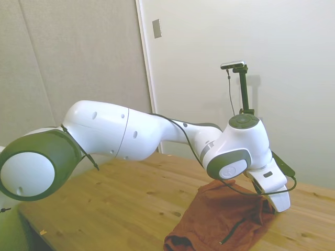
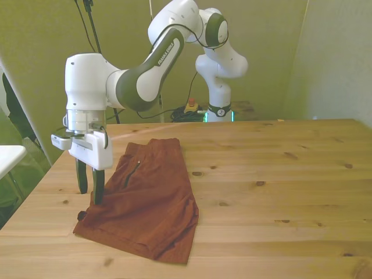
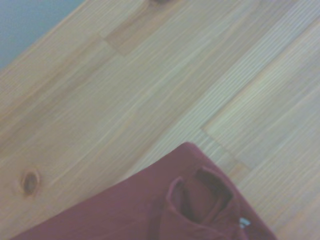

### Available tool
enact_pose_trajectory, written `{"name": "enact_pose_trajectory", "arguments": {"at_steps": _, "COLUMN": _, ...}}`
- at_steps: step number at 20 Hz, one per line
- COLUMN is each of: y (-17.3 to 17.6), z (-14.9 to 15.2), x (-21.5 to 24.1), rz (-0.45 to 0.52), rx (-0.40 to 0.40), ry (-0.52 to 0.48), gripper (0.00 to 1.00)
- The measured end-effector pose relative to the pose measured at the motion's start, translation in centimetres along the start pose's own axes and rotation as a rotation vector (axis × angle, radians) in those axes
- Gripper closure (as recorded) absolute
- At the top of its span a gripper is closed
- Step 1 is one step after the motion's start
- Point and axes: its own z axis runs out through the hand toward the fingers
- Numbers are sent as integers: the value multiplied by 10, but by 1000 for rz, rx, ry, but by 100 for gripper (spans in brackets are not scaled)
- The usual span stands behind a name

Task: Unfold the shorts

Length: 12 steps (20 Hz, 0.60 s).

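The rust-brown shorts (image 2: 152, 197) lie folded on the wooden table (image 2: 279, 174), toward the front view's left, with a thin dark zip line on the upper layer. My gripper (image 2: 90, 195) points down at a slant at their left edge, open, with nothing between the fingers. One finger (image 2: 98, 189) stands over the cloth's edge and the other is just off it above bare wood. In the side view the shorts (image 1: 220, 219) lie under the white hand, which hides the fingers. The wrist view shows a corner of the shorts (image 3: 150, 210) with a small fold opening.
The table's left edge (image 2: 40, 186) runs close beside the gripper in the front view. A white surface (image 2: 9, 156) sits beyond that edge. Bare wood stretches to the front view's right of the shorts. Cables lie behind the table's far edge.
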Motion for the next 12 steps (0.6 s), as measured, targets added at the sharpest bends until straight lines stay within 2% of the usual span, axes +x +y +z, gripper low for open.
{"name": "enact_pose_trajectory", "arguments": {"at_steps": 3, "y": -1, "z": 8, "x": -7, "rz": -5, "rx": -5, "ry": -15, "gripper": 100}}
{"name": "enact_pose_trajectory", "arguments": {"at_steps": 12, "y": -5, "z": 9, "x": -11, "rz": -11, "rx": -11, "ry": -33, "gripper": 100}}
